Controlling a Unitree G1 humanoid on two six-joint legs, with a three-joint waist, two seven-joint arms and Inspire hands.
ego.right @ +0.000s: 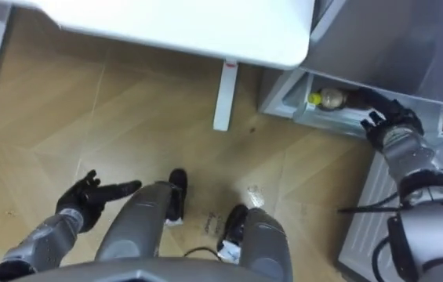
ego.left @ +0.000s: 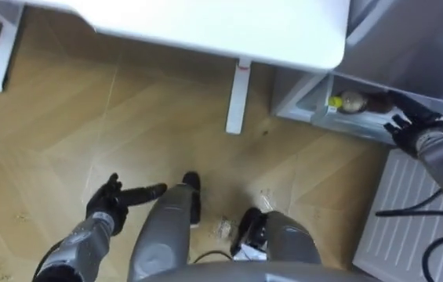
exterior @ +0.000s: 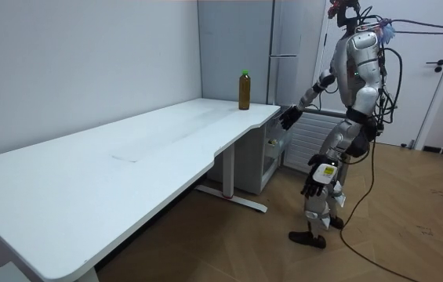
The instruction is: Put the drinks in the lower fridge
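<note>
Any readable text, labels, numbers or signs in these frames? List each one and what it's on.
No legible text in any view.
Green-capped bottle on the desk: label too small to read.
Yellow-capped bottle in the fridge compartment: any print is too blurred to read.
Desk leg: red mark near its top, not readable as text.

Wood-grain floor (ego.left: pixel 127 117), smooth white table (ego.left: pixel 205 23)
</note>
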